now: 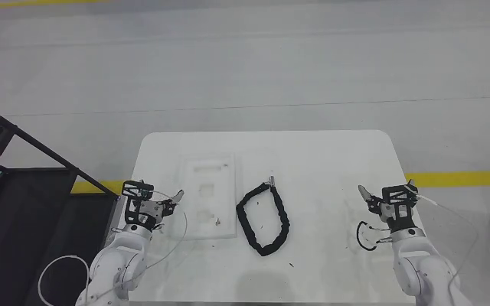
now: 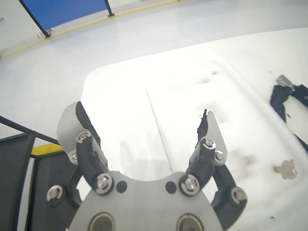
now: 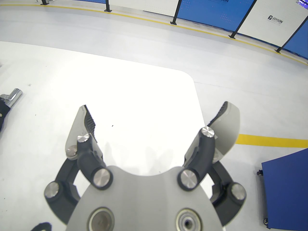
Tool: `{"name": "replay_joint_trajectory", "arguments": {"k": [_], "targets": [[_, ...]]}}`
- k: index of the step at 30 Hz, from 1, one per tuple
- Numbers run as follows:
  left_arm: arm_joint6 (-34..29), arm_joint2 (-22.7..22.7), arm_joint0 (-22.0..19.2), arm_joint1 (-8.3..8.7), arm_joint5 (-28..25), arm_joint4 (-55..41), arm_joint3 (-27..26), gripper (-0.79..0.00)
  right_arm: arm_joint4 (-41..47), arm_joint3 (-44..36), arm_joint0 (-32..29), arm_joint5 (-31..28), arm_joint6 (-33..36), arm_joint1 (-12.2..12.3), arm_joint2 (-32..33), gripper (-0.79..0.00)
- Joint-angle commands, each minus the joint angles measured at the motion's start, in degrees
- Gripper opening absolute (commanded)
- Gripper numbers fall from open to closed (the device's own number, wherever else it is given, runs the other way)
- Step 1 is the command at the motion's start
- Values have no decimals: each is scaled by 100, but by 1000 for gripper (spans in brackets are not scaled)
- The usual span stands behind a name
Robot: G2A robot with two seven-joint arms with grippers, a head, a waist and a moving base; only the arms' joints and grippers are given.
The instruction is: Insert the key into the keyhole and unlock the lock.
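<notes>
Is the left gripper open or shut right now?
Open: the left gripper has its fingers wide apart, with nothing between them.

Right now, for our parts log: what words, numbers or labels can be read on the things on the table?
None: the lock, the tray, the key and the table show no legible print.

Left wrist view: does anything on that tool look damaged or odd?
Yes. On the left tool, the black rubber pad of one finger looks ragged and torn, curling off its silver metal backing, while the black ribbed pad on the other finger lies neat and flat.
</notes>
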Motion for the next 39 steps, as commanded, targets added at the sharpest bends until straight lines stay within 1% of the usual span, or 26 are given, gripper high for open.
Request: {"name": "replay_joint_trajectory", "arguments": {"k": [1, 3, 5, 8, 9, 10, 11, 12, 13, 15, 16, 18, 20, 23, 28, 32, 37, 39], "targets": [[-847, -145, 64, 27, -546, -714, -339, 0, 0, 0, 0, 0, 0, 0, 0, 0], [-1660, -398, 134, 64, -948, -1485, -602, 0, 0, 0, 0, 0, 0, 0, 0, 0], [-2440, -655, 146, 94, -874, -2011, -898, 0, 0, 0, 0, 0, 0, 0, 0, 0], [-2913, -875, 189, 100, -318, -2228, -1319, 0, 0, 0, 0, 0, 0, 0, 0, 0], [-3084, -865, 225, 108, -334, -2250, -1450, 0, 0, 0, 0, 0, 0, 0, 0, 0], [-3270, -860, 246, 121, -459, -2320, -1561, 0, 0, 0, 0, 0, 0, 0, 0, 0], [-3438, -881, 254, 130, -542, -2483, -1593, 0, 0, 0, 0, 0, 0, 0, 0, 0], [-3761, -896, 251, 142, -549, -2736, -1597, 0, 0, 0, 0, 0, 0, 0, 0, 0], [-4141, -910, 202, 157, -518, -3013, -1617, 0, 0, 0, 0, 0, 0, 0, 0, 0], [-4940, -958, 0, 203, -386, -3222, -1683, 0, 0, 0, 0, 0, 0, 0, 0, 0], [-5179, -943, -112, 218, -298, -3325, -1739, 0, 0, 0, 0, 0, 0, 0, 0, 0], [-5627, -867, -262, 253, -384, -3496, -1801, 0, 0, 0, 0, 0, 0, 0, 0, 0], [-6022, -805, -417, 278, -212, -3694, -1784, 0, 0, 0, 0, 0, 0, 0, 0, 0], [-6336, -604, -688, 312, 31, -3552, -1755, 0, 0, 0, 0, 0, 0, 0, 0, 0], [-6598, 29, -1226, 328, 477, -3330, -1470, 0, 0, 0, 0, 0, 0, 0, 0, 0], [-6835, 500, -1729, 325, 761, -3381, -1164, 0, 0, 0, 0, 0, 0, 0, 0, 0], [-6914, 989, -2172, 322, 914, -3217, -844, 0, 0, 0, 0, 0, 0, 0, 0, 0], [-6857, 1148, -2312, 320, 1048, -2994, -732, 0, 0, 0, 0, 0, 0, 0, 0, 0]]}}
